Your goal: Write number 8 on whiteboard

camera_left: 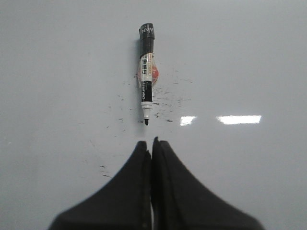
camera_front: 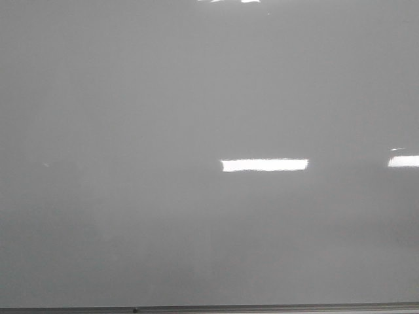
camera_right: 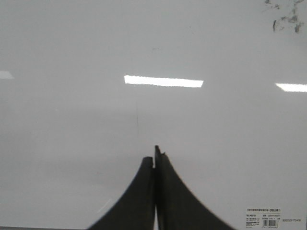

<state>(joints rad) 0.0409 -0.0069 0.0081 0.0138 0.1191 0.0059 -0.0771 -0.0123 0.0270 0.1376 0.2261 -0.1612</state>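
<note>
The whiteboard [camera_front: 131, 131] fills the front view as a glossy pale grey sheet lying flat, with bright bars of reflected ceiling light [camera_front: 264, 165] and a thin metal edge [camera_front: 209, 308] along the bottom. No number 8 is drawn on it yet, and neither arm shows here, so the task looks not yet begun.

In the left wrist view, the left gripper [camera_left: 152, 143] hovers over the board with its jaws pressed together, holding nothing. Just beyond its tips lies a marker [camera_left: 146, 72], uncapped, its black tip [camera_left: 146, 122] pointing toward the gripper and its black end farthest away. It rests on a small round red-orange piece on the board, apart from the jaws. Faint black scuffs [camera_left: 168, 100] of old ink surround it. The marker lies in line with the jaws, which likely suits a pickup by this arm, though the jaws would need to part first.

In the right wrist view, the right gripper [camera_right: 155, 155] also has its jaws closed and empty, above bare board. Some dark smudges [camera_right: 285, 19] sit in one far corner, and a small printed label [camera_right: 268, 216] sits near the board's edge. This arm appears to be waiting aside.
</note>
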